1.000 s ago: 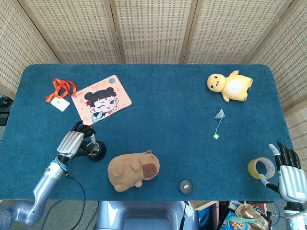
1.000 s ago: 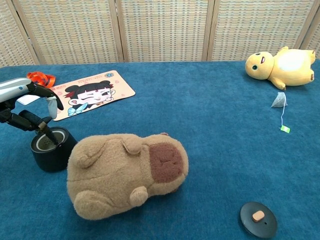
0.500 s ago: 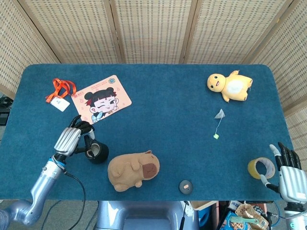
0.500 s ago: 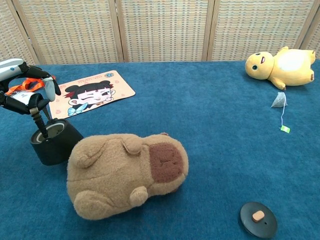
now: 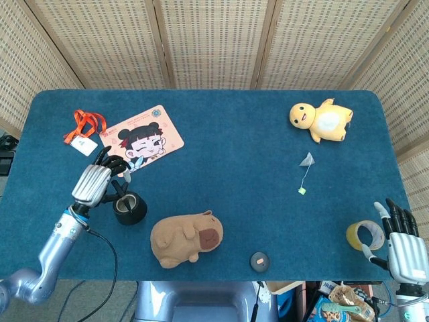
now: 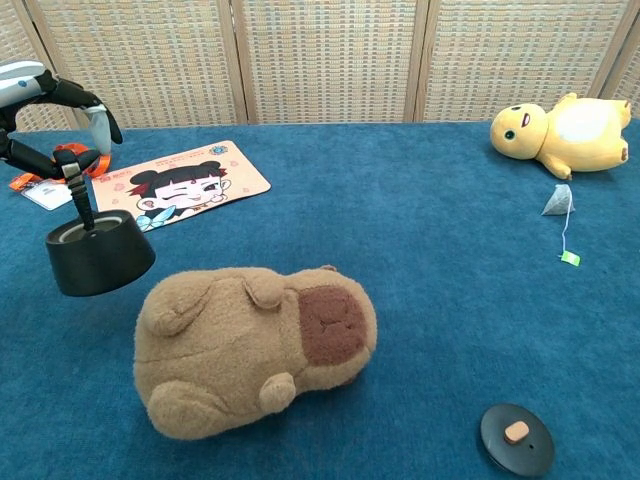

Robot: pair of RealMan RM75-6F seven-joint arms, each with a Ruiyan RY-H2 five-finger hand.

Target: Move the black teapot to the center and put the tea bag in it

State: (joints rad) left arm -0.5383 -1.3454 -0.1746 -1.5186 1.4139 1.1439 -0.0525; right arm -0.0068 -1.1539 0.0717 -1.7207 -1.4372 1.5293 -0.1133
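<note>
Black teapot (image 6: 98, 257), lid off, hangs clear of the surface (image 5: 234, 168), grasped by the left hand (image 5: 94, 184), left of the capybara (image 5: 186, 237). Transport step underway; next, carry it right past the capybara toward centre. Tea bag (image 5: 307, 159) lies beyond the capybara, untouched. Right hand (image 5: 401, 243) released, idle.
</note>
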